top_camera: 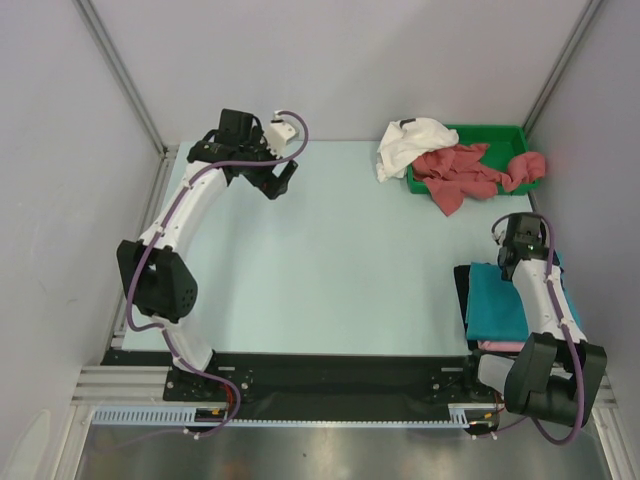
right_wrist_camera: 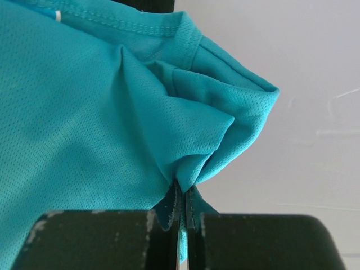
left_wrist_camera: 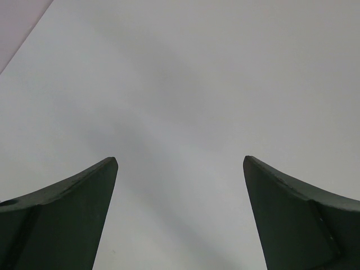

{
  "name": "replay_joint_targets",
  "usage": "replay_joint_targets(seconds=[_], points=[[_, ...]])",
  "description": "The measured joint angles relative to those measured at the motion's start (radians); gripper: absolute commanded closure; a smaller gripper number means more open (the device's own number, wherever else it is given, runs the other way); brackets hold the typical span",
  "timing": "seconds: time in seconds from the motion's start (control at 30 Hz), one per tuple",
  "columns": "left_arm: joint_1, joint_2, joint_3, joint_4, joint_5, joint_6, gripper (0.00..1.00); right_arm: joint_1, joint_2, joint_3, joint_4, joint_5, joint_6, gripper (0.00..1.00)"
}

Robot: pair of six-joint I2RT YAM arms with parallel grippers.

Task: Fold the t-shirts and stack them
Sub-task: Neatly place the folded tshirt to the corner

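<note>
A folded teal-blue t-shirt (top_camera: 495,305) lies at the right near edge of the table, on top of a dark cloth (top_camera: 461,287) and a pink one (top_camera: 497,346). My right gripper (right_wrist_camera: 183,194) is shut on a bunched fold of the teal t-shirt (right_wrist_camera: 84,112) near its collar; from above, the right wrist (top_camera: 520,243) hovers over the shirt's far edge. A white t-shirt (top_camera: 412,145) and dusty-red t-shirts (top_camera: 462,172) spill out of the green tray (top_camera: 503,133). My left gripper (top_camera: 277,182) hangs open at the far left, nothing between its fingers (left_wrist_camera: 84,191).
The green tray stands at the far right corner against the wall. Grey walls and metal frame posts enclose the table on three sides. The left wrist view shows only bare pale table surface (left_wrist_camera: 180,84).
</note>
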Motion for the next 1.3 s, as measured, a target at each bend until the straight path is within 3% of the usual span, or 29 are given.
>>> replay_joint_targets(seconds=[0.13,0.2,0.23,0.33,0.43,0.6,0.87,1.07,1.17,1.3], points=[[0.008,0.007,0.000,0.000,0.000,0.000,0.00,-0.008,0.021,-0.004,0.046,0.001,-0.022,0.97],[0.012,0.009,0.000,0.000,0.000,0.000,0.00,-0.011,0.028,-0.011,0.066,0.003,-0.030,0.84],[0.013,0.009,0.000,0.000,0.000,0.000,0.00,-0.014,0.033,-0.016,0.078,0.005,-0.034,0.67],[0.018,0.012,0.000,-0.001,0.001,0.000,0.00,-0.031,0.048,-0.024,0.128,0.021,-0.057,0.43],[0.021,0.013,0.000,-0.001,0.001,0.001,0.00,-0.052,0.058,-0.024,0.194,0.053,-0.074,0.35],[0.024,0.013,0.000,-0.002,0.001,0.001,0.00,-0.066,0.056,0.023,0.236,0.064,-0.049,0.32],[0.031,0.013,0.000,-0.007,0.000,0.004,0.00,-0.084,-0.018,0.103,0.185,-0.072,0.137,0.32],[0.051,0.009,0.000,-0.031,0.000,0.017,0.00,-0.105,0.081,0.066,0.241,-0.088,0.212,0.32],[0.074,-0.003,0.000,-0.048,0.014,0.016,0.00,-0.101,0.144,0.109,0.237,-0.108,0.294,0.27],[0.144,-0.053,-0.022,-0.054,0.071,-0.018,0.00,-0.070,0.163,0.251,0.227,-0.177,0.479,0.06]])
